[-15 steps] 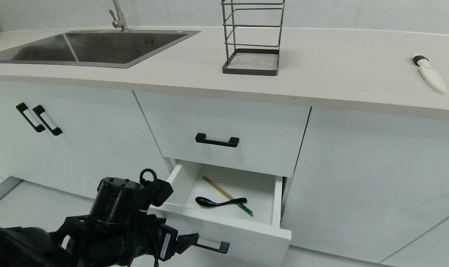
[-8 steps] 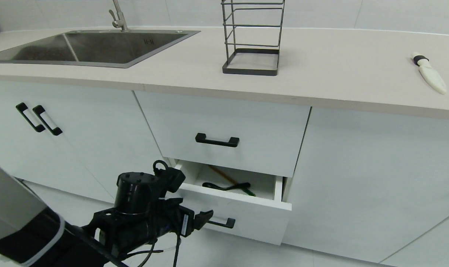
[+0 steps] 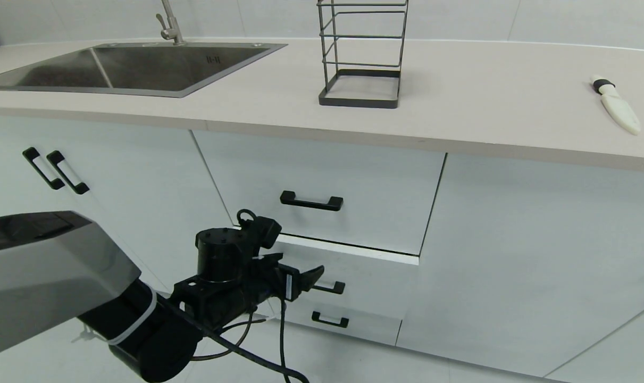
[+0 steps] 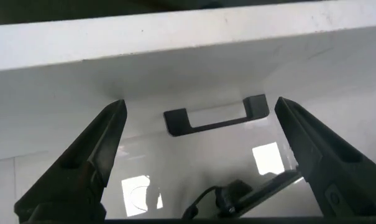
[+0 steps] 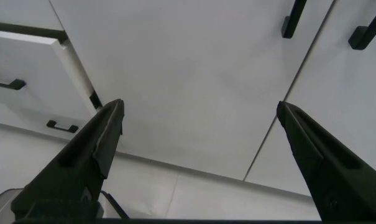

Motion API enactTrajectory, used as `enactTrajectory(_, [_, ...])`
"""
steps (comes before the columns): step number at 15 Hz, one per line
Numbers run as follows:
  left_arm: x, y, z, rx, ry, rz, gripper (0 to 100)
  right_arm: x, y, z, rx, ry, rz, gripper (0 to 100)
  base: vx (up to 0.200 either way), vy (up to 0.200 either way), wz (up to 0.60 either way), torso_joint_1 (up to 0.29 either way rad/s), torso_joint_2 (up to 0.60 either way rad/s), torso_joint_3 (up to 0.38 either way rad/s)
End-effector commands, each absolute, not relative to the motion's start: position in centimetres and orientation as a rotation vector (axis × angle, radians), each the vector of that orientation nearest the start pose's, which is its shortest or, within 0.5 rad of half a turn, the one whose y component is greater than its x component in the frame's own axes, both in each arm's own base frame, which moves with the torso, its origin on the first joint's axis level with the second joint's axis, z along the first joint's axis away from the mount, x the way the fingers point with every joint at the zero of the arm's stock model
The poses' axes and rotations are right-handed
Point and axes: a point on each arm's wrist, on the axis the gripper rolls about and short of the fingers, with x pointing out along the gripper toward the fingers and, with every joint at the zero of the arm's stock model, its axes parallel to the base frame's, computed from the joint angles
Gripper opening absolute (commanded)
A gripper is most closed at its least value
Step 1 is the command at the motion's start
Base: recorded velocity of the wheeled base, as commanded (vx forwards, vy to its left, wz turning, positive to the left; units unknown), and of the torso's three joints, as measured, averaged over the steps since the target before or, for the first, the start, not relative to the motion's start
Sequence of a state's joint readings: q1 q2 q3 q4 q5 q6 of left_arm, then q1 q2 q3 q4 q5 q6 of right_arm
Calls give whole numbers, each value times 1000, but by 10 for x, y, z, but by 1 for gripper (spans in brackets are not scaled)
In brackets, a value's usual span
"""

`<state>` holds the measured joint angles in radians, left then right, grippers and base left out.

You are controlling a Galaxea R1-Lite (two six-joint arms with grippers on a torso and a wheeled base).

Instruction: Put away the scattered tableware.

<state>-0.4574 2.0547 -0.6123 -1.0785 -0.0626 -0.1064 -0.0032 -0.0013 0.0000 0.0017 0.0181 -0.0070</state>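
Observation:
The middle drawer (image 3: 364, 268) under the counter stands almost shut, with only a thin white strip of its top edge showing. My left gripper (image 3: 315, 277) is open, its fingertips right at the drawer's black handle (image 3: 332, 288). In the left wrist view the open left gripper (image 4: 200, 162) faces the glossy drawer front (image 4: 194, 74), with a black handle (image 4: 215, 115) between the fingers. A white knife (image 3: 617, 106) with a black band lies on the counter at the far right. My right gripper (image 5: 200, 162) is open and holds nothing, facing white cabinet doors.
A black wire rack (image 3: 361, 53) stands mid-counter and a steel sink (image 3: 130, 66) is at the back left. A shut drawer (image 3: 322, 186) sits above the middle one and a lower drawer handle (image 3: 329, 319) below it. Cabinet doors flank both sides.
The drawer has slid from wide open to nearly shut as my left arm moved forward against it. The black spoon and chopsticks inside have gone out of sight.

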Motion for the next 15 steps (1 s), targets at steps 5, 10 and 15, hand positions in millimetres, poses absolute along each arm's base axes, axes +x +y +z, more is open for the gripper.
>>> enactTrajectory(5, [303, -150, 63, -34, 375, -495, 100, -23, 0, 75, -8, 1, 15, 100, 0, 0, 0, 0, 0, 0])
enactTrajectory(10, [227, -118, 97, -31, 356, -525, 100, -23, 0, 75, -8, 1, 15, 100, 0, 0, 0, 0, 0, 0])
enactTrajectory(15, [107, -49, 137, -93, 108, -493, 100, -23, 0, 75, -8, 1, 15, 100, 0, 0, 0, 0, 0, 0])
